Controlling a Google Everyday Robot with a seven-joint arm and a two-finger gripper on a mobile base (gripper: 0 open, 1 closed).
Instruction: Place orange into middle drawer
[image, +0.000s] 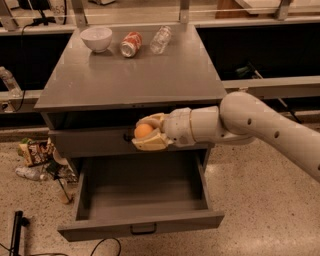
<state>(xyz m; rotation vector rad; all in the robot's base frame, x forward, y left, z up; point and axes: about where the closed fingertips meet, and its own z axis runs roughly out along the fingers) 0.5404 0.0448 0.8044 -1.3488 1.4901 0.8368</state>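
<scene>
My gripper is shut on the orange, a small round orange fruit held between the cream fingers. It hangs in front of the closed upper drawer, below the cabinet's top edge and above the back of the open middle drawer. That drawer is pulled fully out, a wide shallow grey tray with a small black handle on its front. The white arm reaches in from the right.
On the grey cabinet top stand a white bowl, a tipped orange-and-white soda can and a clear plastic bottle. Snack bags and litter lie on the floor at the left. A black pole stands bottom left.
</scene>
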